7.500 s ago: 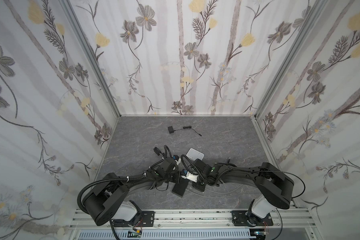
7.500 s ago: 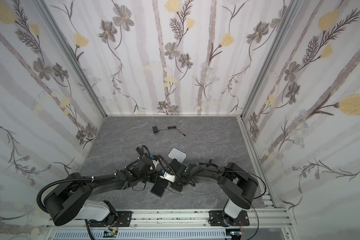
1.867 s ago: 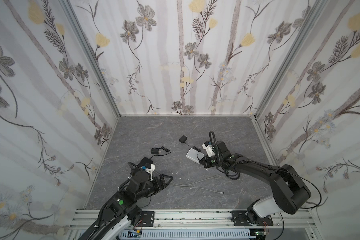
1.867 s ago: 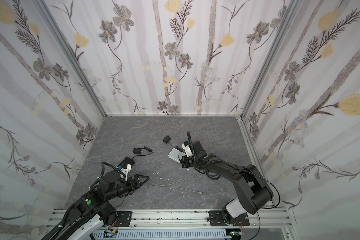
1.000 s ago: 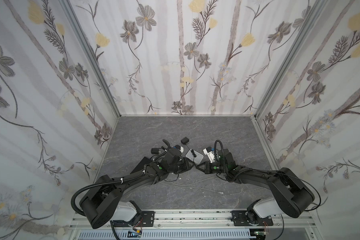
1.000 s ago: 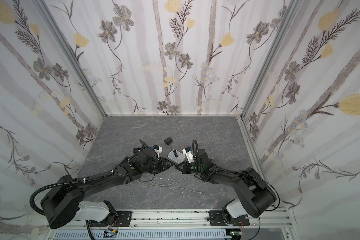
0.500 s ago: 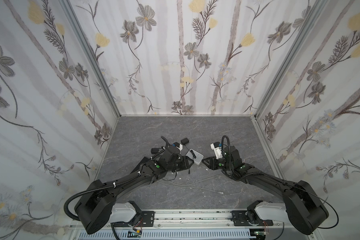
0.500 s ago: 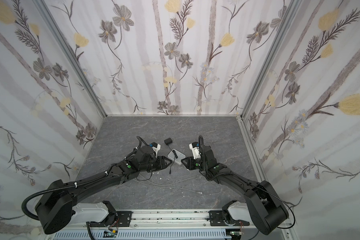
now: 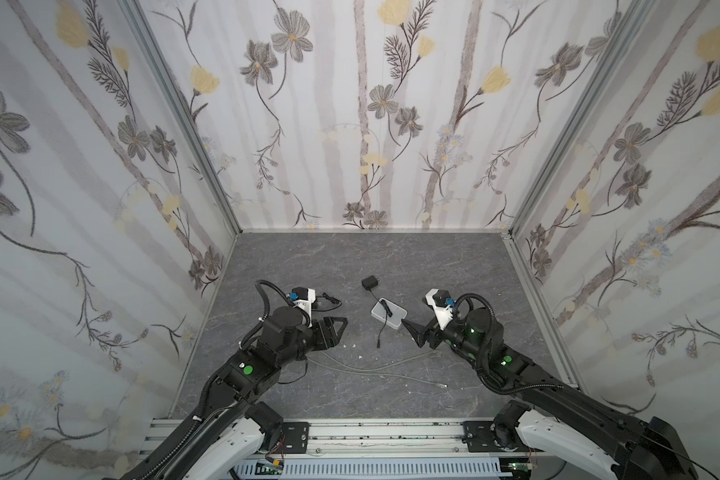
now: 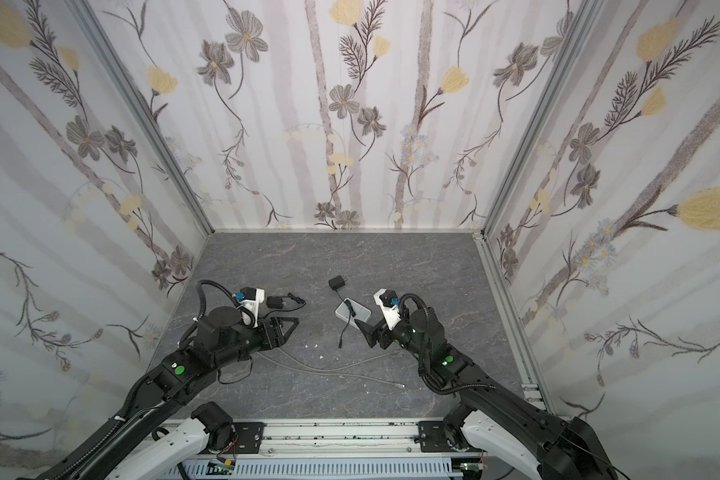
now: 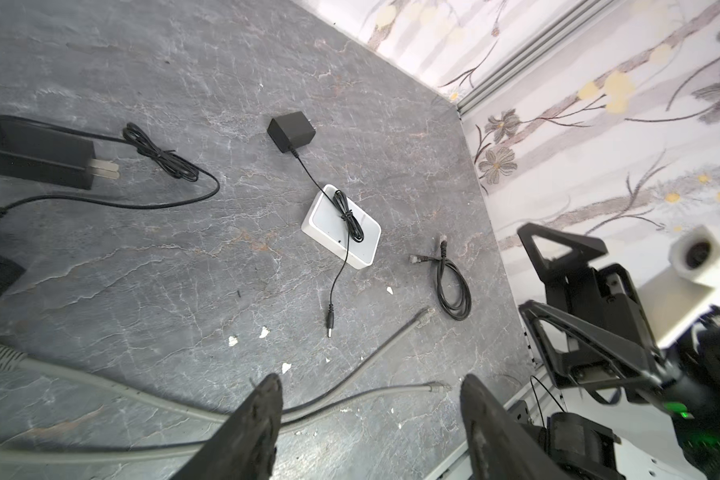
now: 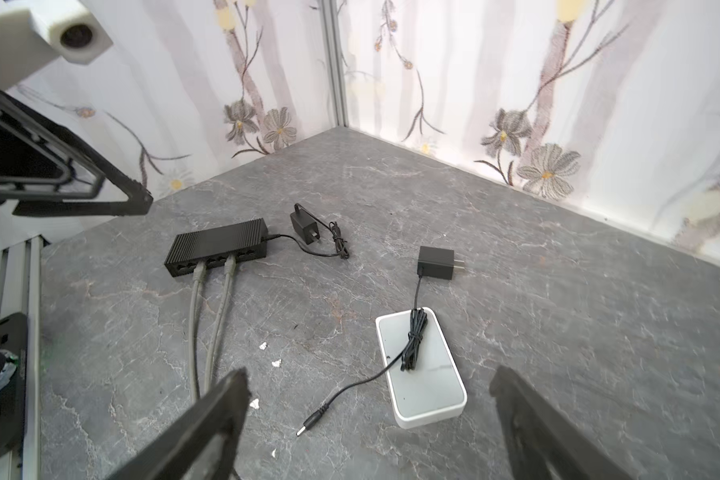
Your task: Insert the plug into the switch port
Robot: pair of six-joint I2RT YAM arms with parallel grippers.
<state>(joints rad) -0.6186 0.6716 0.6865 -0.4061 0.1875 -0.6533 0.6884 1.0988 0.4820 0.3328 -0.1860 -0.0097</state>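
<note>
In both top views there are two arms. The left tool (image 9: 341,331) and the right tool (image 9: 410,333) are both released, jaws spread with nothing between them. One white box (image 9: 397,314) lies between them on the grey tabletop (image 9: 454,266), with one thin black cord (image 9: 385,309) draped over its lid. The cord ends in one plug (image 9: 378,345), which lies loose on the tabletop on the near side of the box, touching neither box nor tool. One small black adapter (image 9: 367,283) sits beyond the box. Two grey cables (image 9: 350,368) run under the left arm, which hides their far ends. A second adapter (image 10: 274,302) is half covered by that arm's camera.

The left wrist view shows the left tool's two fingers (image 11: 262,415) wide apart over the grey cables. The plug (image 11: 329,330) points away from the white box (image 11: 366,237). One coiled black cable (image 11: 454,286) and a few white scraps (image 11: 233,340) lie near. The second adapter (image 11: 34,158) shows two prongs.

The right wrist view shows the right tool's fingers (image 12: 225,399) spread and empty. One black hub (image 12: 217,245) holds both grey cables (image 12: 194,316) in its row of sockets. The switch port on the box's thin side is too small to make out.
</note>
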